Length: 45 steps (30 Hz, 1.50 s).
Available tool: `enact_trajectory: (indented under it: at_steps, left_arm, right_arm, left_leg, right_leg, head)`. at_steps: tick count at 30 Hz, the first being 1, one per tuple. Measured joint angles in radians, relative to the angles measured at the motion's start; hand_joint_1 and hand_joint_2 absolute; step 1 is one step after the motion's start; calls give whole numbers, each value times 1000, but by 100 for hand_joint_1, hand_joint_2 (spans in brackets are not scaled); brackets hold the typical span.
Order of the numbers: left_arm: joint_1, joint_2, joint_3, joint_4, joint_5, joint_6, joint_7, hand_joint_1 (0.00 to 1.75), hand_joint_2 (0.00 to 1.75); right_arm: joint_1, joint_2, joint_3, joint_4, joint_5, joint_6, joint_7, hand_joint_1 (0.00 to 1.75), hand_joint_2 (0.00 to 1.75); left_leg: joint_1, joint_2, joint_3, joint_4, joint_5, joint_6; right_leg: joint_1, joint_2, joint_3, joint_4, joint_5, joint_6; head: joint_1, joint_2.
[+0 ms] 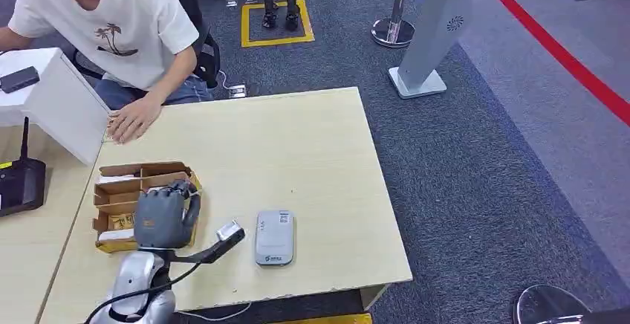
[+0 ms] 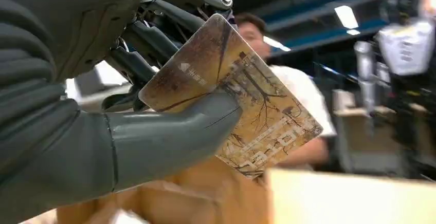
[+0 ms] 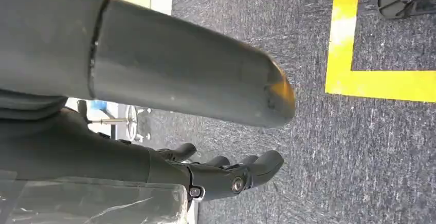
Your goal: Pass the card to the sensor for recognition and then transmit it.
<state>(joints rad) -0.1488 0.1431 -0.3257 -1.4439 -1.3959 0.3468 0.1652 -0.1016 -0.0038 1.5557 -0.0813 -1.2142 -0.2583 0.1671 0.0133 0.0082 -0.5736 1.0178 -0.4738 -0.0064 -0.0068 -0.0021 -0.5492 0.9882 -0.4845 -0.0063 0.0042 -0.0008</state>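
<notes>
The card (image 2: 234, 98) sits pinched in our left hand (image 1: 165, 216): in the left wrist view the thick grey thumb (image 2: 169, 139) presses across its printed brown face while the darker fingers (image 2: 154, 34) back it from behind, and its free corner juts toward the lower right of that frame. The face carries a pattern of bare tree branches with pale lettering. In the head view we see the left hand at the lower left of the frame, over the right edge of the cardboard box (image 1: 119, 190), which is divided into compartments and lies on the pale wooden table (image 1: 297, 146). We cannot make out the card itself from up there, since the back of the hand covers it.

Just right of the hand, at the lower centre of the head view, the grey sensor (image 1: 274, 237) lies flat on the table, apart from the box.

Our right hand (image 3: 205, 131) hangs over dark grey carpet (image 3: 308, 183) near a yellow floor line (image 3: 370, 82); its thumb and fingers are apart with nothing between them.

At the upper left of the head view a person in a white T-shirt (image 1: 111, 23) sits at the far side, 1 hand (image 1: 132, 121) resting on the table edge beside a white box (image 1: 63, 108)
</notes>
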Motion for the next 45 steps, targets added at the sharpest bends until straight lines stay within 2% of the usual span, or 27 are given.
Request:
enact_trajectory:
  at_steps: [1, 4, 7, 11, 17, 22, 31, 42, 43, 44, 45]
  left_arm:
    - [-9, 16, 29, -7, -8, 1, 1, 175, 175]
    - [-28, 71, 128, -11, -13, 2, -9, 175, 175]
    - [-32, 104, 203, 8, -15, 54, -25, 175, 175]
    - [-54, 145, 268, 30, -26, 56, -24, 175, 175]
    - [-101, 243, 361, 94, -34, 38, -22, 175, 175]
    - [-124, 293, 405, 154, -35, 28, -22, 175, 175]
    - [-143, 307, 427, 215, -51, 27, -24, 175, 175]
    - [-178, 273, 407, 229, -67, -9, -35, 175, 175]
    - [-181, 269, 400, 229, -69, -14, -36, 42, 175]
    - [-185, 265, 391, 229, -70, -21, -37, 0, 175]
    - [-188, 259, 384, 229, -72, -27, -39, 0, 175]
  right_arm:
    - [0, 0, 0, 0, 1, 1, 0, 0, 175]
    - [4, 0, 0, 0, 21, 18, 63, 0, 175]
    - [14, 0, 0, 1, 27, 24, 74, 0, 175]
    - [17, 0, 0, 1, 30, 31, 75, 0, 175]
    - [17, -1, 0, 1, 33, 32, 81, 0, 175]
    - [17, -3, 0, 1, 33, 32, 82, 0, 175]
    - [16, -3, 0, 1, 30, 34, 77, 0, 175]
    - [16, -3, 0, 1, 19, 35, 74, 0, 175]
    - [16, -3, 0, 1, 18, 35, 74, 0, 175]
    - [16, -3, 0, 1, 18, 35, 74, 0, 175]
    - [16, -3, 0, 1, 17, 35, 74, 0, 175]
  left_leg:
    - [0, 0, 0, 0, 0, 0]
    - [0, 0, 0, 0, 0, 0]
    - [0, 0, 0, 0, 0, 0]
    - [0, 0, 0, 0, 0, 0]
    - [1, 1, 0, 0, 0, 0]
    - [1, 0, 0, 0, 0, 0]
    - [0, 0, 0, 0, 0, 0]
    - [0, 2, 0, 0, 0, 0]
    - [0, 2, 0, 0, 0, 0]
    - [0, 2, 0, 0, 0, 0]
    - [0, 2, 0, 0, 0, 0]
  right_leg:
    - [0, 0, 0, 0, 0, 0]
    - [0, 0, 0, 0, 0, 0]
    - [0, 0, 0, 0, 0, -1]
    - [0, 1, 0, 0, 0, -1]
    - [0, 1, -1, 0, 0, -1]
    - [0, 1, -1, 0, 0, -1]
    - [0, 0, -1, -1, 0, -1]
    - [0, 1, -2, -1, 1, -1]
    - [0, 1, -2, -1, 1, -1]
    - [0, 1, -2, -1, 1, -1]
    - [0, 1, -2, 0, 1, -1]
  head:
    - [0, 0]
    - [0, 0]
    - [0, 0]
    - [0, 0]
    - [0, 0]
    - [0, 0]
    - [0, 0]
    - [0, 0]
    - [0, 0]
    - [0, 0]
    - [0, 0]
